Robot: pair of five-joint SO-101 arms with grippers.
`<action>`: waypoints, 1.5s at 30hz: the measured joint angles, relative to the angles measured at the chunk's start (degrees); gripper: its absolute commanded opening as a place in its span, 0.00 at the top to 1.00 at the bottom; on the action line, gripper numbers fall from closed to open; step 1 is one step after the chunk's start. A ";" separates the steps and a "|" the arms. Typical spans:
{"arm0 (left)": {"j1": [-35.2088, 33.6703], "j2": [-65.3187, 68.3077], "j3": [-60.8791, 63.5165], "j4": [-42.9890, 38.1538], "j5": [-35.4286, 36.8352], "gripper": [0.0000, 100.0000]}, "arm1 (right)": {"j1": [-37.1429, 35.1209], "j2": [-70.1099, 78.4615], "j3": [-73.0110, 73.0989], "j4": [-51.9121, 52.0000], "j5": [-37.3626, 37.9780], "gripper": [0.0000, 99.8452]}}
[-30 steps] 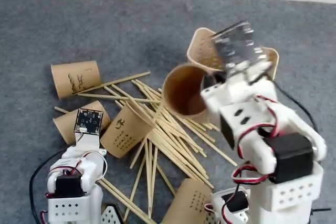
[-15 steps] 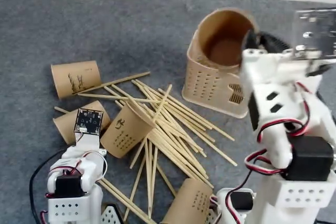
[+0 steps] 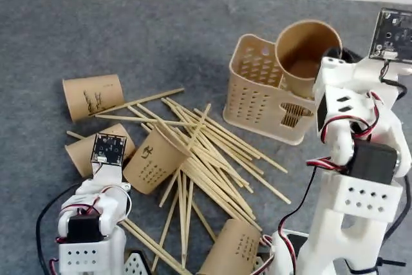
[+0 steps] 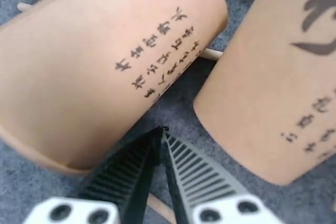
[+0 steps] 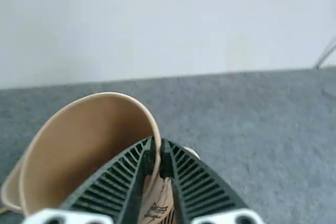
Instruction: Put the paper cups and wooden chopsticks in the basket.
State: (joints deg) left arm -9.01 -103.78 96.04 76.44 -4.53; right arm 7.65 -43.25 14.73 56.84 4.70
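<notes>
My right gripper (image 5: 157, 156) is shut on the rim of a brown paper cup (image 3: 307, 49). The cup hangs tilted over the right end of the beige perforated basket (image 3: 257, 94), its lower part behind the basket wall. My left gripper (image 4: 161, 135) is shut and empty, low over the grey mat, with its tips between two cups lying on their sides (image 4: 105, 61) (image 4: 278, 87). In the high view, cups lie at the left (image 3: 93, 96), beside the left arm (image 3: 84, 154), against the chopsticks (image 3: 154, 159) and at the front (image 3: 232, 249). Several wooden chopsticks (image 3: 199, 152) lie scattered mid-mat.
The grey mat (image 3: 161, 37) is bare at the back and left of the basket. A pale wall (image 5: 168, 24) rises behind the table. The right arm's white body and wires (image 3: 354, 178) stand right of the basket.
The right arm has carried the cup from above the chopstick pile back and to the right, and it is now over the basket's right end. The left arm has kept still.
</notes>
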 measured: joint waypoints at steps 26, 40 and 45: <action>0.00 0.00 0.00 0.00 0.00 0.99 | -10.64 0.00 -7.21 28.31 0.97 0.79; 0.00 0.00 0.00 0.00 0.00 0.99 | -30.33 -0.70 -7.47 43.08 5.98 0.79; 0.00 0.00 0.00 0.00 0.00 0.99 | -39.74 -4.22 -6.86 41.41 3.96 0.79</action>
State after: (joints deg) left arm -9.01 -103.78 96.04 76.44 -4.53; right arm -32.09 -47.47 7.87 98.24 8.66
